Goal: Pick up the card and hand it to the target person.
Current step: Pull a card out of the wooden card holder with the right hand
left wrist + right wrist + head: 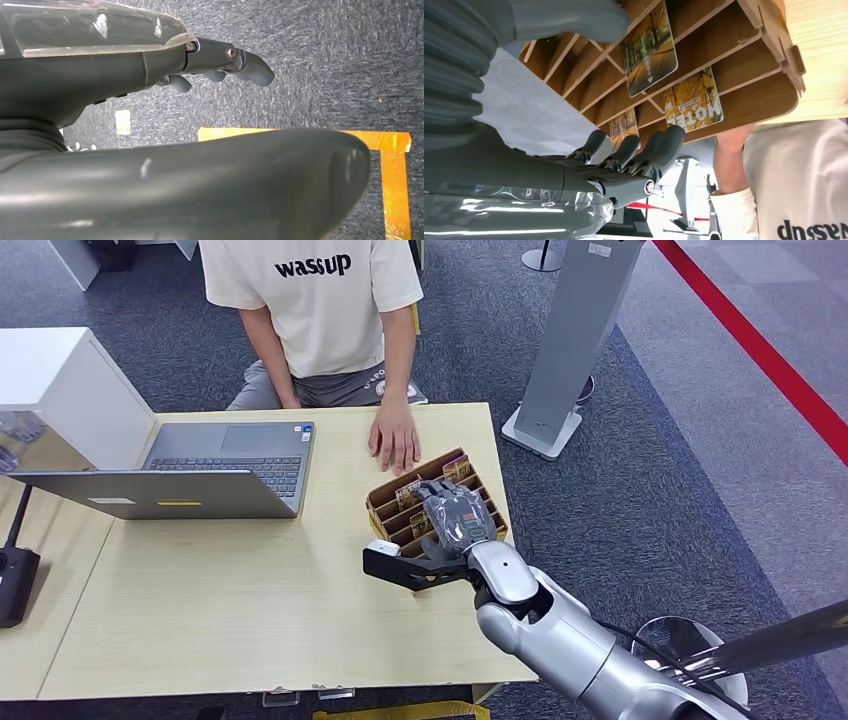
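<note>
right hand: centre-right of the head view, over the wooden card rack. In the right wrist view we see the dark fingers held side by side, tips at the rack's edge near one card, thumb on the far side of the cards. We cannot tell if anything is pinched yet; nothing looks lifted.
cards: upright in the rack's slots. In the right wrist view we see a tree-lined path card in the upper middle, a yellow "HOTEL" card at centre-right just beside the fingertips, and a third card partly hidden behind the fingers.
card rack position: on the bench, at its right edge, centre of the head view.
left hand: in the left wrist view, over grey carpet with orange tape; fingers loosely curled and apart, holding nothing.
person: seated at the top centre of the head view in a cream T-shirt, across the bench.
person's hand: flat on the bench, just above the rack, near it but apart.
laptop: open, left-centre of the head view, on the bench.
grey stand: on the floor, upper right of the head view.
</note>
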Robot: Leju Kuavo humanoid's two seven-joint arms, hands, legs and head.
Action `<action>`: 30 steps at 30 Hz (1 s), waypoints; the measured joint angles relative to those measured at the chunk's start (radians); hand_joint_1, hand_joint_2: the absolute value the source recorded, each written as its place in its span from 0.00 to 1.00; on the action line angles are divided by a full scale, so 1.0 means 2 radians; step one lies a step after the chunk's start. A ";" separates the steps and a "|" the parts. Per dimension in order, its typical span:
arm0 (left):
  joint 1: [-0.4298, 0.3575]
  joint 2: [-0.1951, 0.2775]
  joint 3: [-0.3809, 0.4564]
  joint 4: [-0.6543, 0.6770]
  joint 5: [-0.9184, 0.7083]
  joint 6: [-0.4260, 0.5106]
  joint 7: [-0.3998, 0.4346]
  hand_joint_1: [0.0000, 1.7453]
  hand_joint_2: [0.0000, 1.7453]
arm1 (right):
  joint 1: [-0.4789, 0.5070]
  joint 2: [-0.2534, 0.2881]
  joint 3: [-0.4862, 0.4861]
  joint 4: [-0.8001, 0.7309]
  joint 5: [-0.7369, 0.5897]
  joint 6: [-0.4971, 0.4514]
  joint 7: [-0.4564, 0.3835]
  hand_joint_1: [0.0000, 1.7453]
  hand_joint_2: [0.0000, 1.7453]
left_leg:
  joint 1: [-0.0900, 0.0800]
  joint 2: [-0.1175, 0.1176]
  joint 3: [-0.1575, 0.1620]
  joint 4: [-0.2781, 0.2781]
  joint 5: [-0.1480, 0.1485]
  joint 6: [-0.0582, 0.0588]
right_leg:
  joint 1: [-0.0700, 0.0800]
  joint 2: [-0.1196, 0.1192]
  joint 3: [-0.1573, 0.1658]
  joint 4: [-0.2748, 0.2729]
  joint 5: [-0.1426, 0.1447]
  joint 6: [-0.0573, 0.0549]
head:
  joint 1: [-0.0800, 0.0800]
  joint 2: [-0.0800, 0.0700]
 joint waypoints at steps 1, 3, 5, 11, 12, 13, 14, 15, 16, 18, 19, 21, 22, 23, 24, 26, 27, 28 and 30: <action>0.000 0.000 0.000 0.000 0.000 0.000 0.000 0.00 0.00 | 0.000 0.001 0.001 0.001 0.000 0.000 -0.001 0.34 1.00 | 0.000 0.000 0.000 0.000 0.000 0.000 | 0.000 0.000 0.000 0.000 0.000 0.000 | 0.000 0.000; 0.000 0.000 0.000 0.000 0.000 0.000 0.001 0.00 0.00 | 0.000 0.002 0.001 0.004 0.000 0.000 -0.003 0.36 1.00 | 0.000 0.000 0.000 0.000 0.000 0.000 | 0.000 0.000 0.000 0.000 0.000 0.000 | 0.000 0.000; -0.001 0.000 0.000 0.000 0.000 0.000 0.001 0.00 0.00 | 0.000 0.004 0.002 0.008 -0.001 0.000 -0.005 0.35 1.00 | 0.000 0.000 0.000 0.000 0.000 0.000 | 0.000 0.000 0.000 0.000 0.000 0.000 | 0.000 0.000; -0.001 0.000 0.000 0.000 0.000 0.000 0.002 0.00 0.00 | 0.000 0.008 0.006 0.021 -0.004 -0.005 -0.011 0.35 1.00 | 0.000 0.000 0.000 0.000 0.000 0.000 | 0.000 0.000 0.000 0.000 0.000 0.000 | 0.000 0.000; -0.001 0.000 0.000 0.000 0.000 0.000 0.002 0.00 0.00 | 0.000 0.009 0.007 0.023 -0.005 -0.006 -0.012 0.35 1.00 | 0.000 0.000 0.000 0.000 0.000 0.000 | 0.000 0.000 0.000 0.000 0.000 0.000 | 0.000 0.000; -0.001 0.000 0.000 0.000 0.000 -0.001 0.003 0.00 0.00 | 0.000 0.010 0.008 0.026 -0.006 -0.007 -0.013 0.36 1.00 | 0.000 0.000 0.000 0.000 0.000 0.000 | 0.000 0.000 0.000 0.000 0.000 0.000 | 0.000 0.000; -0.001 0.000 0.000 0.000 0.000 -0.001 0.003 0.00 0.00 | -0.001 0.011 0.008 0.029 -0.007 -0.008 -0.014 0.37 1.00 | 0.000 0.000 0.000 0.000 0.000 0.000 | 0.000 0.000 0.000 0.000 0.000 0.000 | 0.000 0.000; -0.001 0.000 0.000 0.000 0.000 -0.001 0.003 0.00 0.00 | -0.001 0.011 0.009 0.031 -0.007 -0.009 -0.014 0.37 1.00 | 0.000 0.000 0.000 0.000 0.000 0.000 | 0.000 0.000 0.000 0.000 0.000 0.000 | 0.000 0.000; -0.001 0.000 0.000 0.000 0.000 -0.001 0.003 0.00 0.00 | -0.001 0.012 0.010 0.034 -0.008 -0.009 -0.014 0.36 1.00 | 0.000 0.000 0.000 0.000 0.000 0.000 | 0.000 0.000 0.000 0.000 0.000 0.000 | 0.000 0.000; -0.001 0.000 0.000 0.000 0.000 -0.001 0.003 0.00 0.00 | -0.002 0.013 0.010 0.040 -0.009 -0.010 -0.014 0.37 1.00 | 0.000 0.000 0.000 0.000 0.000 0.000 | 0.000 0.000 0.000 0.000 0.000 0.000 | 0.000 0.000; -0.001 0.000 0.000 0.000 0.000 -0.001 0.003 0.00 0.00 | -0.002 0.013 0.010 0.043 -0.009 -0.010 -0.014 0.38 1.00 | 0.000 0.000 0.000 0.000 0.000 0.000 | 0.000 0.000 0.000 0.000 0.000 0.000 | 0.000 0.000; -0.001 0.000 0.000 0.000 0.000 -0.001 0.004 0.00 0.00 | -0.004 0.014 0.010 0.048 -0.009 -0.012 -0.014 0.40 1.00 | 0.000 0.000 0.000 0.000 0.000 0.000 | 0.000 0.000 0.000 0.000 0.000 0.000 | 0.000 0.000; -0.001 0.000 0.000 0.000 0.000 -0.001 0.004 0.00 0.00 | -0.005 0.014 0.010 0.050 -0.010 -0.013 -0.014 0.40 1.00 | 0.000 0.000 0.000 0.000 0.000 0.000 | 0.000 0.000 0.000 0.000 0.000 0.000 | 0.000 0.000; -0.001 0.000 0.000 0.000 0.000 -0.001 0.004 0.00 0.00 | -0.006 0.014 0.010 0.053 -0.010 -0.013 -0.014 0.41 1.00 | 0.000 0.000 0.000 0.000 0.000 0.000 | 0.000 0.000 0.000 0.000 0.000 0.000 | 0.000 0.000; -0.001 0.000 0.000 0.000 0.000 -0.001 0.004 0.00 0.00 | -0.007 0.014 0.010 0.055 -0.011 -0.014 -0.014 0.43 1.00 | 0.000 0.000 0.000 0.000 0.000 0.000 | 0.000 0.000 0.000 0.000 0.000 0.000 | 0.000 0.000; -0.001 0.000 0.000 0.000 0.000 -0.001 0.004 0.00 0.00 | -0.010 0.015 0.010 0.060 -0.011 -0.015 -0.014 0.47 1.00 | 0.000 0.000 0.000 0.000 0.000 0.000 | 0.000 0.000 0.000 0.000 0.000 0.000 | 0.000 0.000; -0.001 0.000 0.000 0.000 0.000 -0.001 0.004 0.00 0.00 | -0.011 0.015 0.010 0.062 -0.011 -0.015 -0.014 0.51 1.00 | 0.000 0.000 0.000 0.000 0.000 0.000 | 0.000 0.000 0.000 0.000 0.000 0.000 | 0.000 0.000; -0.001 0.000 0.000 0.000 0.000 -0.001 0.004 0.00 0.00 | -0.013 0.015 0.010 0.064 -0.011 -0.015 -0.014 0.54 1.00 | 0.000 0.000 0.000 0.000 0.000 0.000 | 0.000 0.000 0.000 0.000 0.000 0.000 | 0.000 0.000; -0.001 0.000 0.000 0.000 0.000 -0.001 0.004 0.00 0.00 | -0.015 0.015 0.010 0.066 -0.011 -0.016 -0.014 0.62 1.00 | 0.000 0.000 0.000 0.000 0.000 0.000 | 0.000 0.000 0.000 0.000 0.000 0.000 | 0.000 0.000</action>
